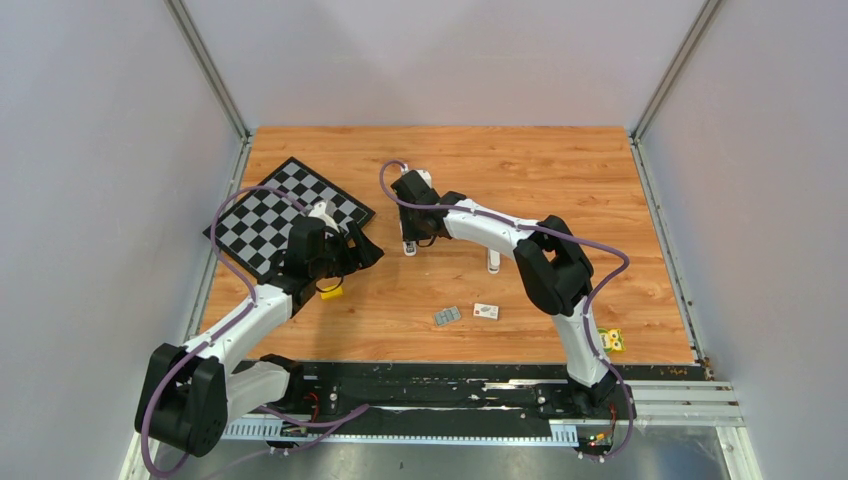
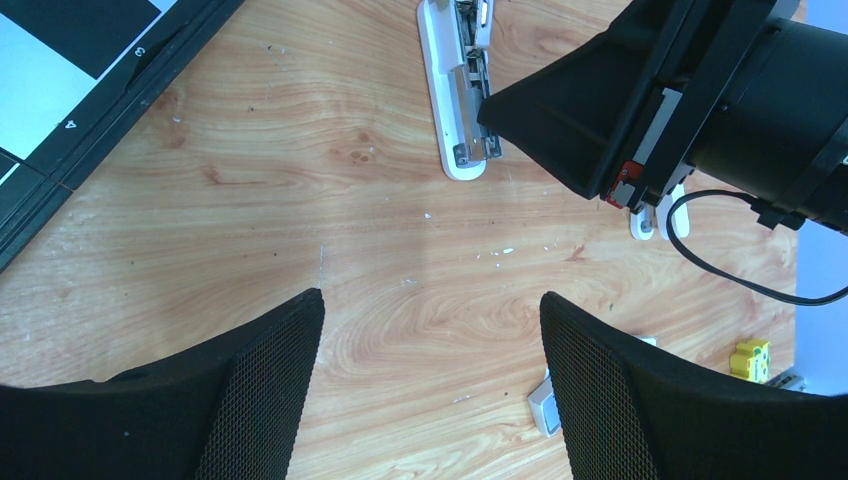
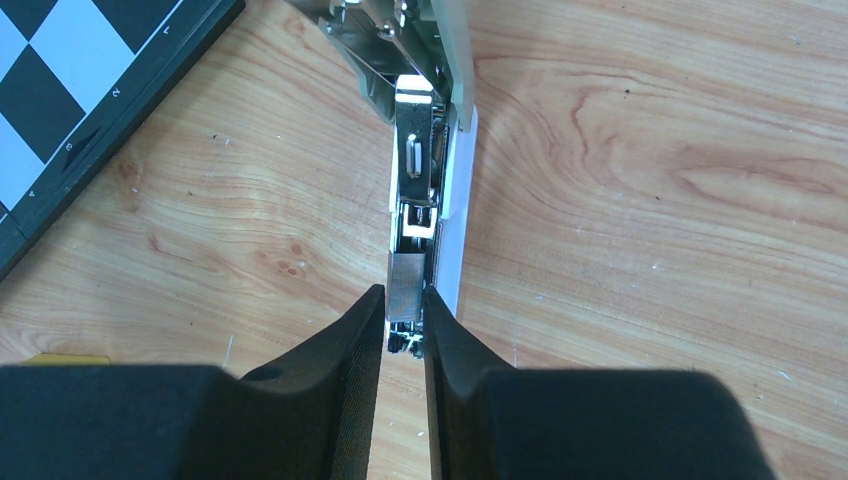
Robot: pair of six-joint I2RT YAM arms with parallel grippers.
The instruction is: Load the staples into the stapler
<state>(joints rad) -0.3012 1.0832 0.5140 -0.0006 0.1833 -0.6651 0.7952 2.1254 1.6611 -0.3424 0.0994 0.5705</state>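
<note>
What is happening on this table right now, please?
The right pincer is closed on a short grey strip, apparently the staples, and holds it at the metal channel of the opened stapler. The left pincer hangs open and empty above the table nearby. Loading is not yet finished.

The stapler (image 3: 413, 170) shows shiny metal within smooth white plastic; the table (image 3: 650, 200) is matt wood-grain.

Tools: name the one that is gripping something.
The right tool: it pinches the staples at the stapler, while the left tool hangs open over bare wood, holding nothing.
</note>
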